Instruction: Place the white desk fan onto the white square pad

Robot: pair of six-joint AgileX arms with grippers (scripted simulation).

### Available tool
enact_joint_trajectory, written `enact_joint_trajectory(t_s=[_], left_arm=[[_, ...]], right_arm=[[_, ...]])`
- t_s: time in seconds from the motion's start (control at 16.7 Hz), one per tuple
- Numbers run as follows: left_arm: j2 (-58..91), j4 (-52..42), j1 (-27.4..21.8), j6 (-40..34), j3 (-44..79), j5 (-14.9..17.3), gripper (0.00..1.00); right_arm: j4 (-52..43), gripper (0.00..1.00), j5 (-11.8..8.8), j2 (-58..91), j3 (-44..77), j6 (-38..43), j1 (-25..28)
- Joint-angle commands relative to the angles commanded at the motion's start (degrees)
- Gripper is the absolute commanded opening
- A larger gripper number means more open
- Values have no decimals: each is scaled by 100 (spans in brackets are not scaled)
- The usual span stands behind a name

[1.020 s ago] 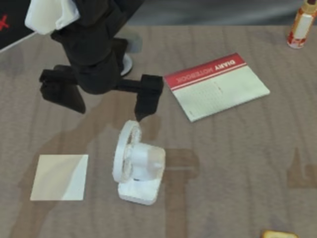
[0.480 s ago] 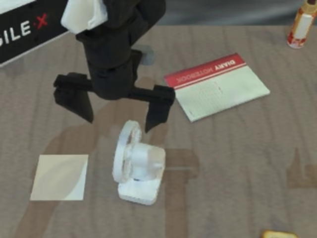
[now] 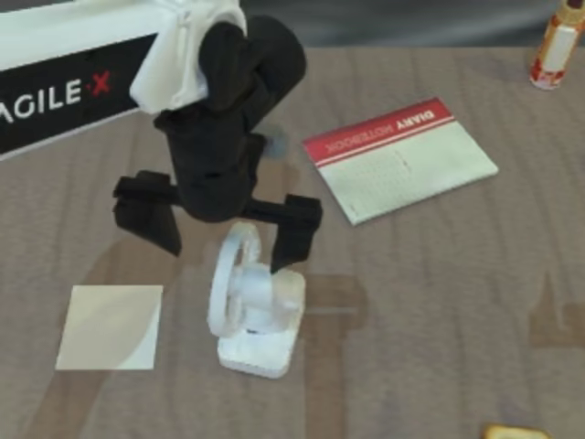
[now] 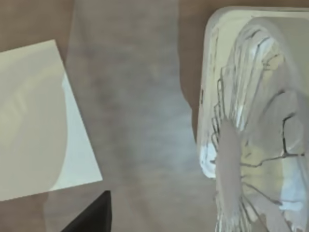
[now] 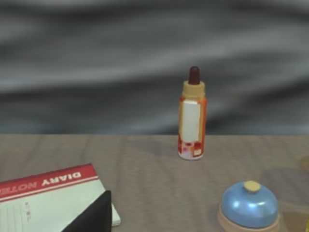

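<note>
The white desk fan [image 3: 254,306] stands on its block base at the table's middle, ring guard facing left. The white square pad [image 3: 111,326] lies flat to its left, apart from it. My left gripper [image 3: 224,258] hangs open above the far edge of the ring guard, with one black finger [image 3: 148,219] left of the fan and the other [image 3: 294,236] over its motor housing, holding nothing. The left wrist view shows the pad [image 4: 34,121], the fan's guard [image 4: 256,125] and one fingertip [image 4: 94,217]. My right arm is out of the top view; one finger [image 5: 94,217] shows in its wrist view.
A red-striped diary notebook [image 3: 402,157] lies right of the arm. An orange dropper bottle [image 3: 555,46] stands at the far right corner, with a blue bell [image 5: 248,205] near it. A yellow thing [image 3: 516,432] sits at the front edge.
My left arm has swung right and toward the front, bringing its open fingers from beyond the fan to over the ring guard. Fan and pad have not moved.
</note>
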Motion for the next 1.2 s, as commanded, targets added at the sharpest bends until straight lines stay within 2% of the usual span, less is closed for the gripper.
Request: enact_joint_trajectory(t_s=[0.24,1.02,1.2], left_arm=[[6,33,-1,-1,-33,0,100],[6,33,-1,-1,-33,0,2],[6,33,-1,-1,-33,0,0]], right_arm=[[0,100,0,0,0,0,0],[0,100,0,0,0,0,0],[0,100,0,0,0,0,0]])
